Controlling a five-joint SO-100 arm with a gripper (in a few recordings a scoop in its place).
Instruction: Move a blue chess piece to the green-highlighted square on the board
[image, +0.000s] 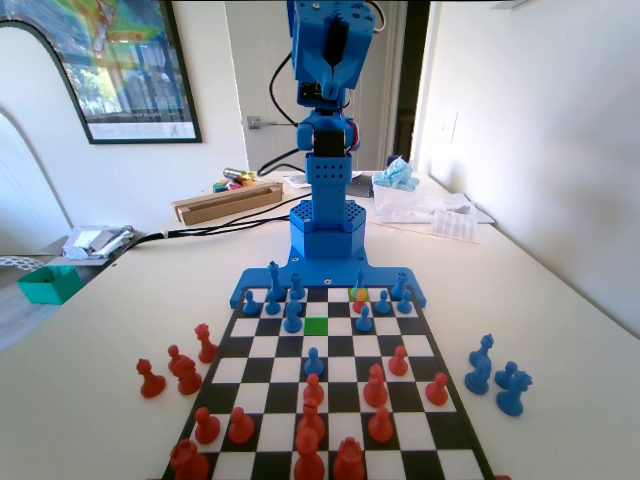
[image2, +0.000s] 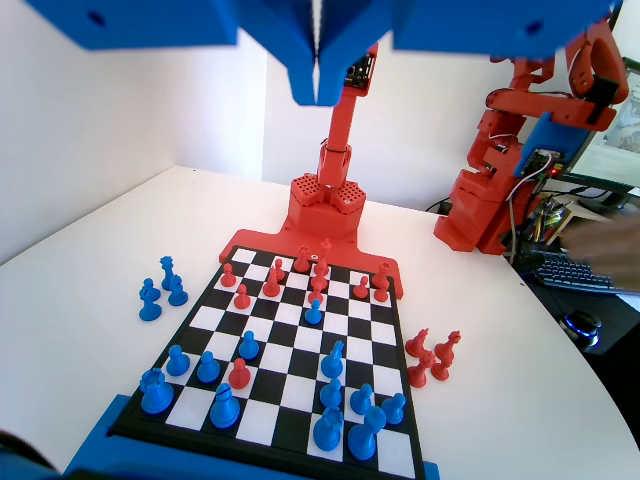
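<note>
Overhead, gripper (image2: 316, 75) closed; four blue pieces (image: 497, 375) off the board (image: 436, 345).

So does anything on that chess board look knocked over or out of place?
Nothing is toppled or spilled. One red piece stands deep in the blue ranks at the blue arm's end of the board. Four blue pieces and some red ones stand upright off it, on the table.
</note>
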